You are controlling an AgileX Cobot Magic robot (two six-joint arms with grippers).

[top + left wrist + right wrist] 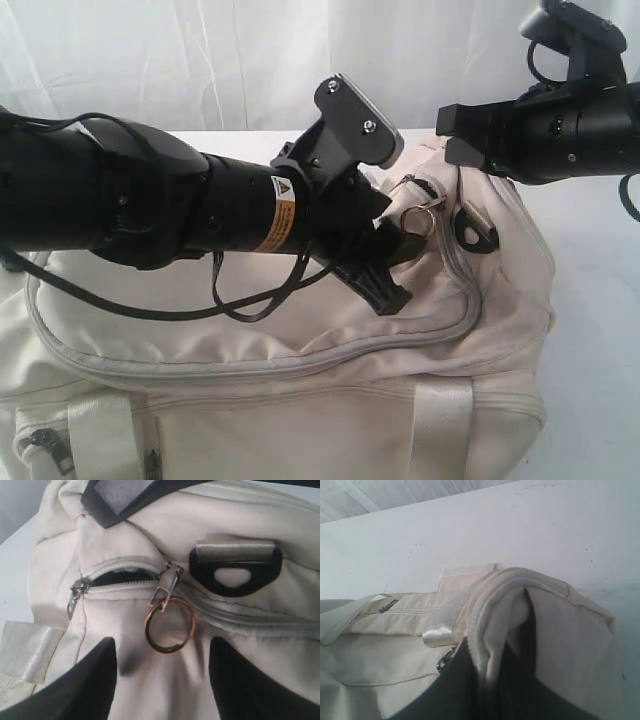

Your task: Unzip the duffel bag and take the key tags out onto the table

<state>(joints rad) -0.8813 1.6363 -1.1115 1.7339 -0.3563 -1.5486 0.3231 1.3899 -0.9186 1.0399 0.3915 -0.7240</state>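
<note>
Showing unreadable warning label (283,213), duffel bag (300,400)

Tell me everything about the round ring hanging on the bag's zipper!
The ring is thin, brassy-gold metal, round and shiny, like a key ring. It hangs from the grey zipper pull and lies flat against the cream fabric of the duffel bag, just below a zipper that is open only a short way. The left gripper is open, with its dark fingers on either side of the ring, not touching it.
</note>
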